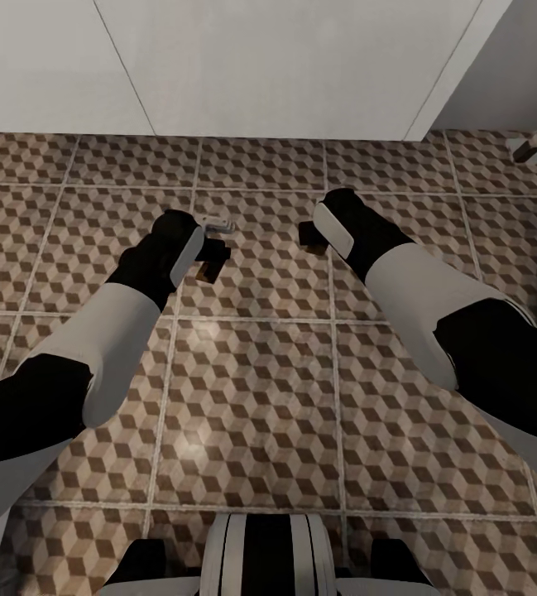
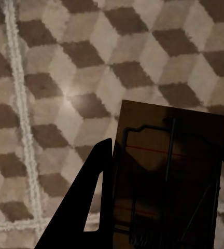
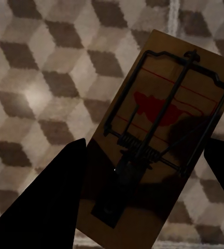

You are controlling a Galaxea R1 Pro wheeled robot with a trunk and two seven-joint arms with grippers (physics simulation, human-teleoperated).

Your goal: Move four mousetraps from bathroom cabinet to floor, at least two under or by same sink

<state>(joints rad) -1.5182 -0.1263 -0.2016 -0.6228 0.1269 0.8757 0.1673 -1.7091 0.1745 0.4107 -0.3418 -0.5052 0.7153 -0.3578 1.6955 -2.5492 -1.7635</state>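
You see even, soft light on the bathroom floor point(image 1: 251, 389), with a pale shiny spot on the tiles. Both wrist views look dim and a bit fuzzy; each mousetrap point(image 2: 169, 176) point(image 3: 164, 135) sits in dark shadow

Bathroom floor point(image 1: 251, 397): tile printed with brown, beige and cream cubes, pale rough-looking grout lines, faint sheen where light pools.

Cabinet front above floor: plain off-white, matt, smooth, thin seams.

Mousetrap point(image 3: 164, 145) in right end effector point(image 3: 143, 202): tan wood board, matt; dark thin metal wire frame and coiled spring; flat red patch and thin red lines printed on wood.

Mousetrap point(image 2: 169, 176) in left end effector point(image 2: 164, 207): brown wood board in shadow, dark wire bars, thin red line.

End effector fingers point(image 2: 91, 197): flat black, matt, plastic-looking.

Arms: smooth white shells, black matt joints, slight gloss on white.
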